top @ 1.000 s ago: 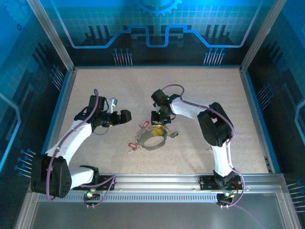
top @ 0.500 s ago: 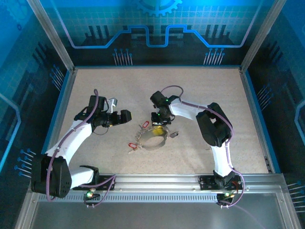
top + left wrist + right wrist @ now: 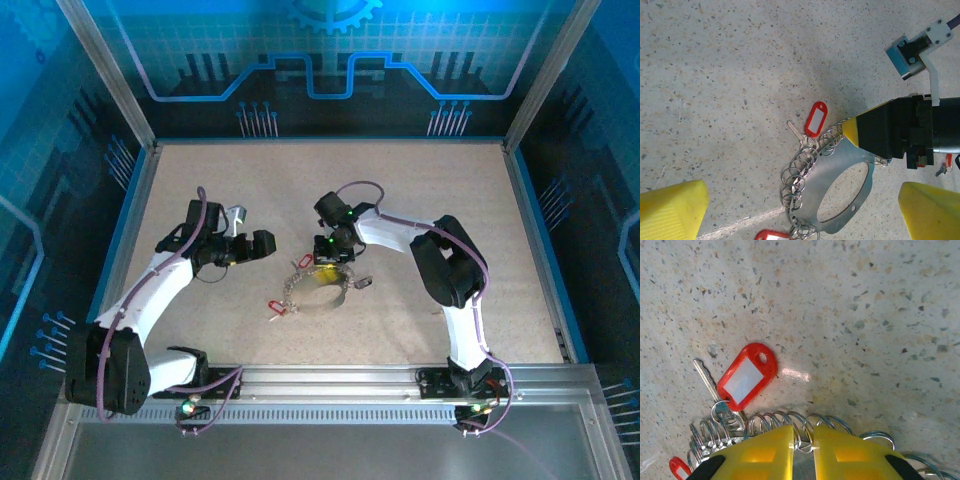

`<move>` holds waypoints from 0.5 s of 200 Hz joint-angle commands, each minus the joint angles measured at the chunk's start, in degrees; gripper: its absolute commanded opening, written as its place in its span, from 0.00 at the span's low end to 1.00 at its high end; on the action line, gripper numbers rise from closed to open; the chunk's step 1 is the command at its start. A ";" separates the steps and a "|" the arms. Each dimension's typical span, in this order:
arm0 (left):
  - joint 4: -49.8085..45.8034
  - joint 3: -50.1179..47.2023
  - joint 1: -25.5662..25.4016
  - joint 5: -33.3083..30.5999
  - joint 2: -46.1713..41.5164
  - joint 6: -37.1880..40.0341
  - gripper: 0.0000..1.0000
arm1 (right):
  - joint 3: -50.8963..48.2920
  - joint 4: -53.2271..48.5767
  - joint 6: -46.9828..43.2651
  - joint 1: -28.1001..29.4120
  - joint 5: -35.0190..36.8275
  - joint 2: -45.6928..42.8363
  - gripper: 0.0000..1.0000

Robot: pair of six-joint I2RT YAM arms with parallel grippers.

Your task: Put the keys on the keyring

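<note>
Shifted slightly away from the arm bases since a second ago, the keyring [image 3: 832, 162] is found near the middle of the worktop [image 3: 430, 200], between the two arms. Its wire coil [image 3: 771, 421] is pinched by the right tool [image 3: 802, 440], whose yellow fingertips are almost pressed together. A key [image 3: 704, 374] with a red tag [image 3: 746, 375] is hung on the coil just beside that grip. The left tool [image 3: 800, 210] is held spread wide, apart from the keyring.
</note>
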 commanded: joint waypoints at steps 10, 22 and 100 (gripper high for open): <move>0.15 0.30 -0.13 0.90 0.15 0.34 0.99 | -0.52 -4.15 0.87 0.57 4.46 -0.37 0.20; 0.19 0.29 -0.13 0.81 0.14 0.37 0.99 | -0.22 -5.94 0.07 0.61 7.27 -0.33 0.21; 0.22 0.16 -0.31 0.45 0.30 0.26 0.99 | 1.15 -8.14 1.89 2.87 12.69 0.77 0.23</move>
